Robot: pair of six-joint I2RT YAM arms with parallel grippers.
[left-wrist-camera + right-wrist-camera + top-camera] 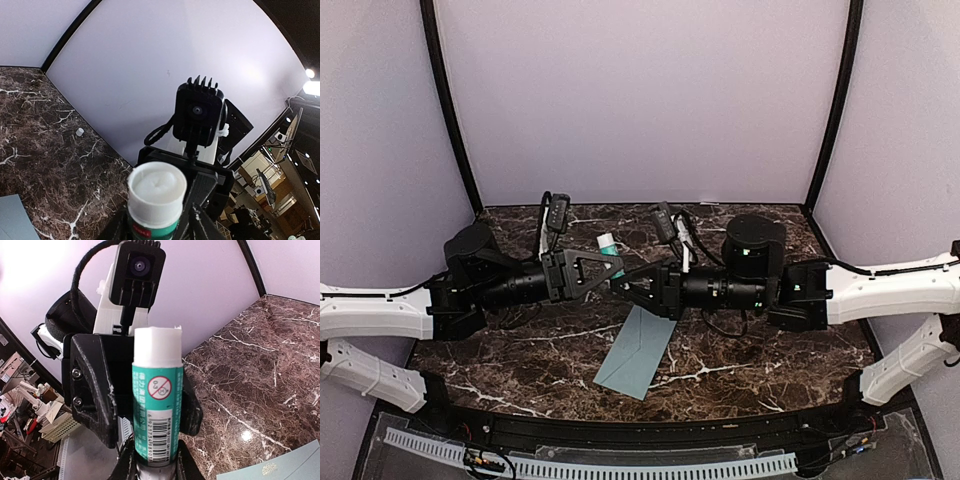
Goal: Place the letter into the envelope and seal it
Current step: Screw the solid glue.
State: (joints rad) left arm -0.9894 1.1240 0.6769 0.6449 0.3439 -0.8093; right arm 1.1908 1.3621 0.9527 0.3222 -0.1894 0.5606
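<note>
Envelope (635, 352) lies flat on marble table (740, 350), just below the meeting arms, nothing touching it. Uncapped glue stick (156, 405) raised above it, clamped by right gripper (150, 465) alone.

Left claw (615, 268), right claw (623, 286), glue stick (606, 243) crowd envelope (633, 358)

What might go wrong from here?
The open glue stick, held in the air by the right hand, may slip and fall. Its exposed glue could smear the envelope in the wrong spot. A small white piece, perhaps its cap, lies far from both.
</note>
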